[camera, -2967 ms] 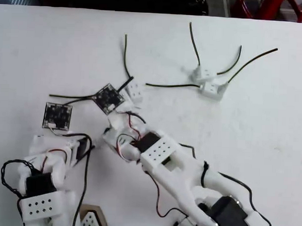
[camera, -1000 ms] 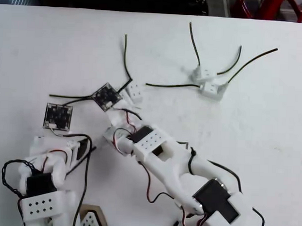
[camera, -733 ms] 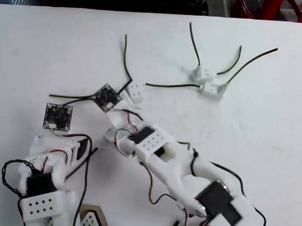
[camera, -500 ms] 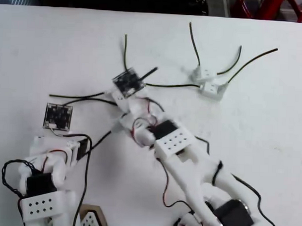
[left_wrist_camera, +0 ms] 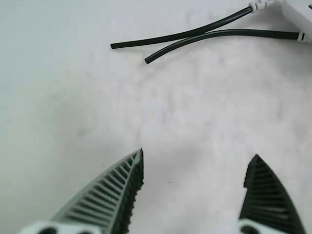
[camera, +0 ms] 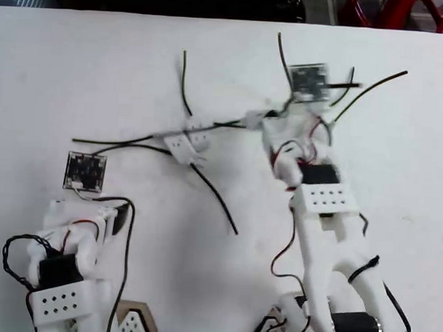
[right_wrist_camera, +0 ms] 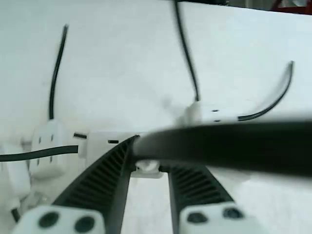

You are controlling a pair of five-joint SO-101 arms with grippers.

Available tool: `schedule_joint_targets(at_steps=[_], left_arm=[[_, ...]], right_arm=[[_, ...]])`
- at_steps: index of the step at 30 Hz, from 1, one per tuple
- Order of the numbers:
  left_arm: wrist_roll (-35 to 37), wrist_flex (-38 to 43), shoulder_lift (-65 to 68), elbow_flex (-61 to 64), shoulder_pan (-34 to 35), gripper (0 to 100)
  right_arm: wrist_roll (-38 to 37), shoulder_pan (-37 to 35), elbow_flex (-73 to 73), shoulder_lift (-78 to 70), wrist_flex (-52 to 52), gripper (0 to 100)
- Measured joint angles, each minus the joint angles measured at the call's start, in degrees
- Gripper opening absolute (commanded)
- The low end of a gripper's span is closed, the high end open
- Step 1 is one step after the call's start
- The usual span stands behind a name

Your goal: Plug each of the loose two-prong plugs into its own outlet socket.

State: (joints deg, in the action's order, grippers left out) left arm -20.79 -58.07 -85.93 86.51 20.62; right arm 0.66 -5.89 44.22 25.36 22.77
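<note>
My right gripper (camera: 300,103) is at the back right of the table, shut on a white plug that trails a black cord. In the right wrist view the fingers (right_wrist_camera: 117,165) pinch a white piece under that cord (right_wrist_camera: 229,146), with white blocks (right_wrist_camera: 48,144) on the table beyond. The black-faced square at the left is my left gripper's own camera board. The left gripper (left_wrist_camera: 197,156) is open over bare table, with two cord ends (left_wrist_camera: 146,61) farther out. White blocks (camera: 180,145) with cords lie at the centre.
Black cords (camera: 217,198) sprawl across the middle and back of the white table (camera: 395,187). More white blocks are partly hidden under my right gripper. A brown-edged piece (camera: 132,319) sits at the front edge by the left arm's base.
My right arm swung from left of centre to the back right, carrying the white plug with its cord. The left arm has not moved.
</note>
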Motion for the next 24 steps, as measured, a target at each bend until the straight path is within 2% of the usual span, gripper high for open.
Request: schedule_joint_targets(at_steps=[7, 12, 18, 21, 24], left_arm=[[0.00, 0.00, 0.00, 0.00, 0.00, 33], [0.00, 0.00, 0.00, 0.00, 0.00, 33], [0.00, 0.00, 0.00, 0.00, 0.00, 33], [0.00, 0.00, 0.00, 0.00, 0.00, 33], [0.00, 0.00, 0.00, 0.00, 0.00, 33]], right_arm=[[8.00, 4.40, 0.00, -0.26, -4.40, 1.7], [8.79, 7.30, -0.70, -7.65, -9.76, 1.7], [8.79, 7.82, -9.76, -21.45, -10.64, 2.1], [8.79, 8.18, -15.21, -27.43, -9.76, 9.1], [8.79, 8.88, -21.36, -30.86, -3.69, 17.0]])
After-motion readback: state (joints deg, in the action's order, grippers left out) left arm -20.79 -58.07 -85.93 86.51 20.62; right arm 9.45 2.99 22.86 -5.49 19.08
